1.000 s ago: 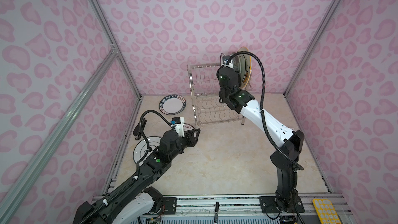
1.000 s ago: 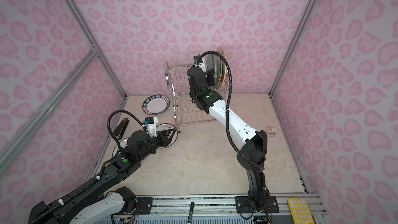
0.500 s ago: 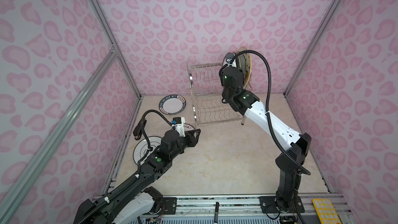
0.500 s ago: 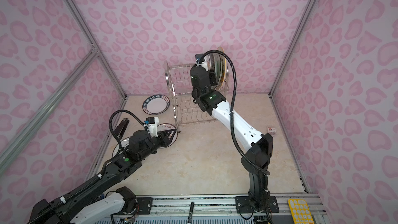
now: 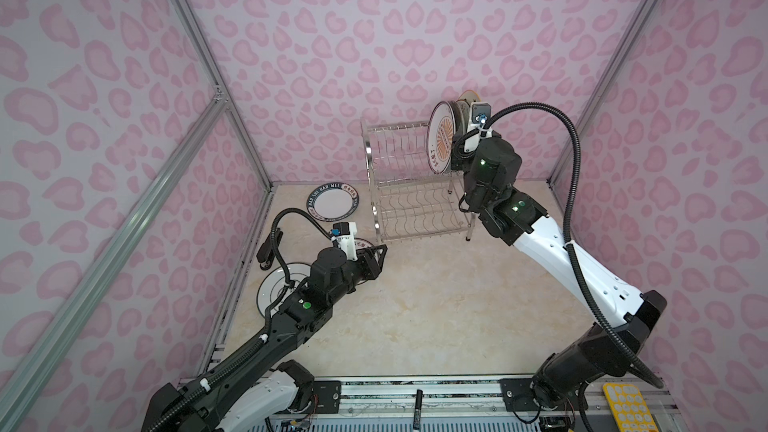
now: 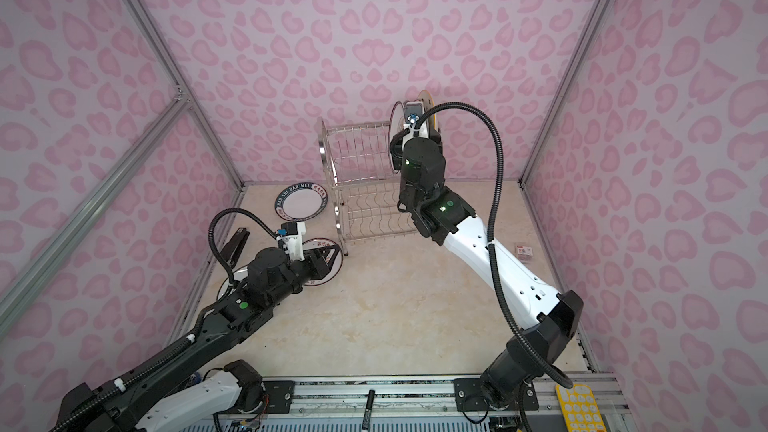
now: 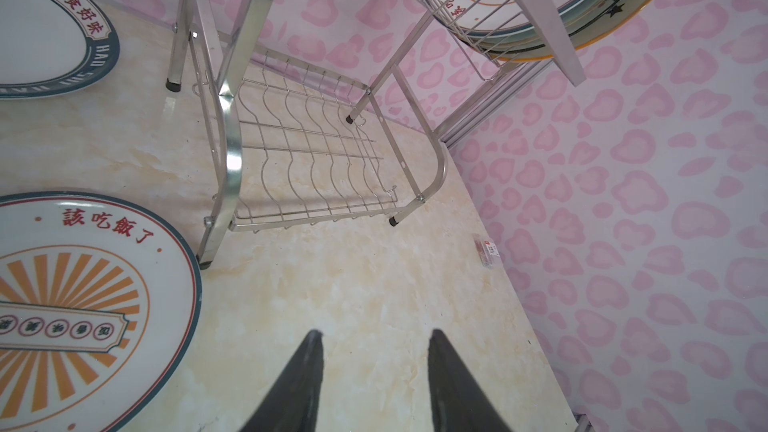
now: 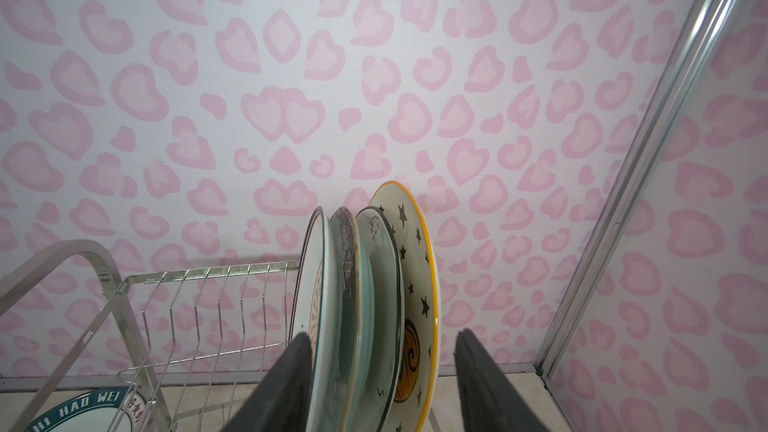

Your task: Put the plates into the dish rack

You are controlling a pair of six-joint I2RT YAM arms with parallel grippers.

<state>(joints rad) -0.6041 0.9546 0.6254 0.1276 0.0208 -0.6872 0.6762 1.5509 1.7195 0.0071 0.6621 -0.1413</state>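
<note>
Four plates [image 8: 374,284] stand on edge at the right end of the dish rack's [image 5: 372,193] upper tier. The right gripper [image 8: 383,333] has just spread its jaws off the sunburst plate [image 5: 441,137], its arm stretched high toward them. Three remain flat on the counter's [image 5: 415,305] left side, where the left gripper [image 7: 375,332] hovers low, parted and empty.

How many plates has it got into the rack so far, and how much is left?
Done: four plates stand on edge in the upper tier of the dish rack. In hand: nothing; the right gripper straddles them, open, and the left gripper hovers open. Left: the navy-lettered plate, an orange-sunburst plate and the black-ringed plate lie on the table.
</note>
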